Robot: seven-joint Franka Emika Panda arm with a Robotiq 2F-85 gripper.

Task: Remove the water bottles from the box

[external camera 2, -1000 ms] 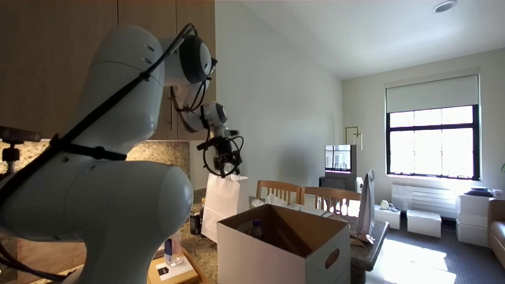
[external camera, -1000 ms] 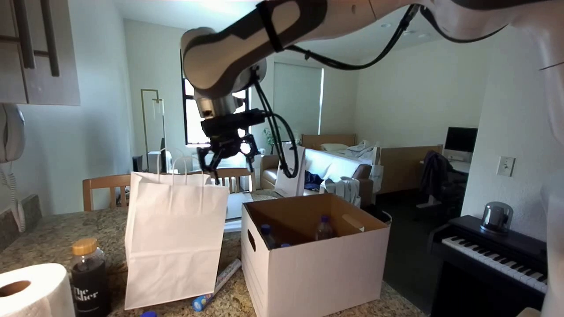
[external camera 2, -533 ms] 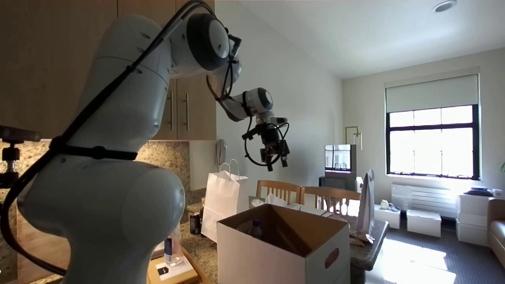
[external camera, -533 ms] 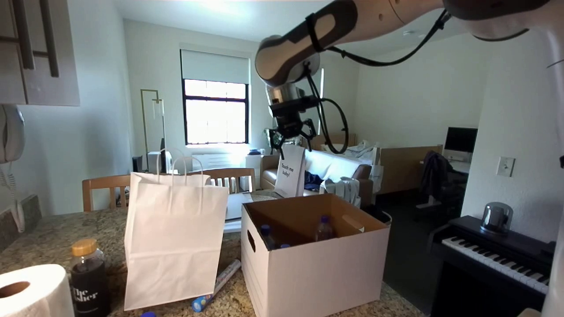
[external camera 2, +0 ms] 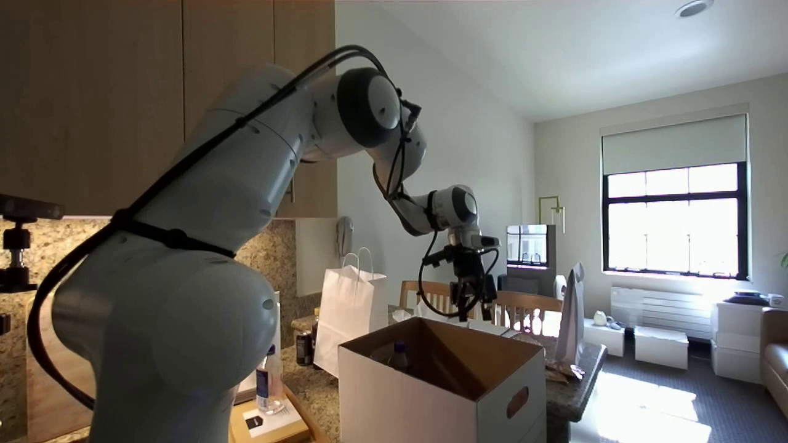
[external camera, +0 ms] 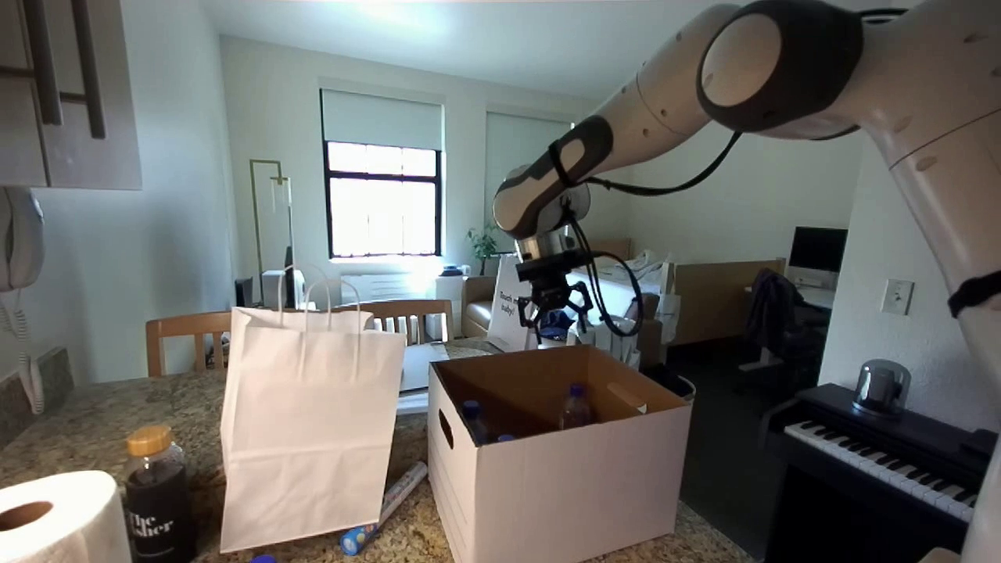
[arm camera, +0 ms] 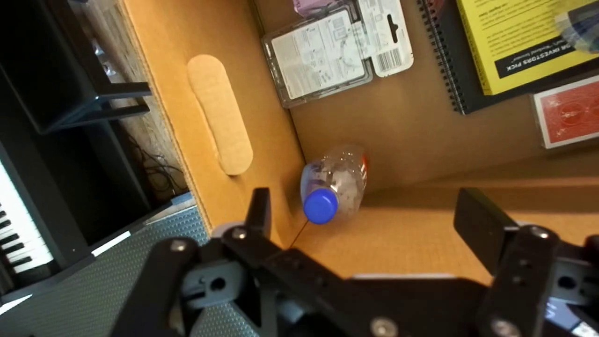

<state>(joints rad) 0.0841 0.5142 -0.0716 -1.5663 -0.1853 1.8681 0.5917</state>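
The white box (external camera: 579, 493) with a brown inside stands open on the counter, also in an exterior view (external camera 2: 406, 400). A clear water bottle (external camera: 575, 408) with a blue cap stands in it; the wrist view shows one at a box corner (arm camera: 344, 175). Another blue-capped bottle (external camera: 474, 422) and a blue cap (external camera: 506, 438) show at the box's near left. A clear bottle (external camera 2: 269, 384) stands outside the box. My gripper (external camera: 554, 317) is open and empty above the box, also in an exterior view (external camera 2: 474, 315). In the wrist view the bottle appears between the open fingers (arm camera: 365, 213), below them.
Inside the box lie a clear package (arm camera: 323, 56), a black notebook (arm camera: 442, 56), a yellow box (arm camera: 510, 42) and a red card pack (arm camera: 571, 112). A white paper bag (external camera: 313, 438), a dark-brown bottle (external camera: 159, 500) and a paper roll (external camera: 70, 516) stand beside the box.
My gripper has moved from above the paper bag toward the box, then come down over it. It stays open. The box and the bottles have not moved.
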